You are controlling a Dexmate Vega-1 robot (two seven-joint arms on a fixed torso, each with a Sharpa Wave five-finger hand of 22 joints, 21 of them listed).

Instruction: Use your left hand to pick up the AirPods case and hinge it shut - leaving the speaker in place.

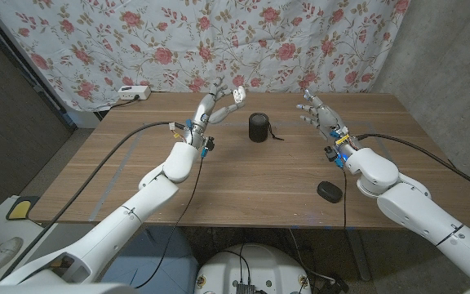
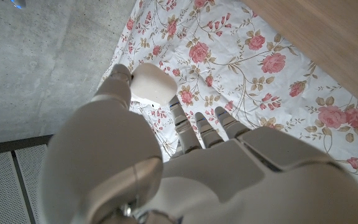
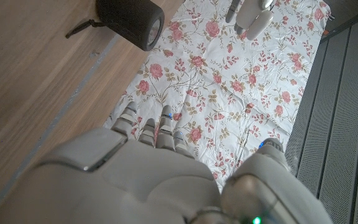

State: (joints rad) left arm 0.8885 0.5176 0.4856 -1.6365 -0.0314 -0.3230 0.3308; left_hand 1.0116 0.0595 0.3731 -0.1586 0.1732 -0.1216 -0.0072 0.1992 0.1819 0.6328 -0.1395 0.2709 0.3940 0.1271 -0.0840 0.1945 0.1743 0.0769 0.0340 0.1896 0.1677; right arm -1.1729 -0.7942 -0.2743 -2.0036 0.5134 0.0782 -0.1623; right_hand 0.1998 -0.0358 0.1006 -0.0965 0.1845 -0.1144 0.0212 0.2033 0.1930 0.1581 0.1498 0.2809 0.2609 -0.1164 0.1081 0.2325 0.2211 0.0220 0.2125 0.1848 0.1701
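My left hand [image 1: 215,104] is raised above the table's far middle and pinches the small white AirPods case [image 1: 237,95] at its fingertips. In the left wrist view the case [image 2: 151,84] is a rounded white lump against the thumb [image 2: 120,84], with no lid gap that I can make out. It also shows in the right wrist view, where the case [image 3: 255,17] hangs in the left hand's fingers. The black cylindrical speaker [image 1: 258,127] stands upright on the table just right of that hand, its cord lying beside it. My right hand [image 1: 323,116] hovers right of the speaker [image 3: 130,22], fingers spread and holding nothing.
A small black rounded object [image 1: 330,191] lies near the table's front edge by my right forearm. A white power strip [image 1: 133,92] sits at the far left corner. A floral cloth [image 1: 219,41] hangs behind the wooden table [image 1: 259,180].
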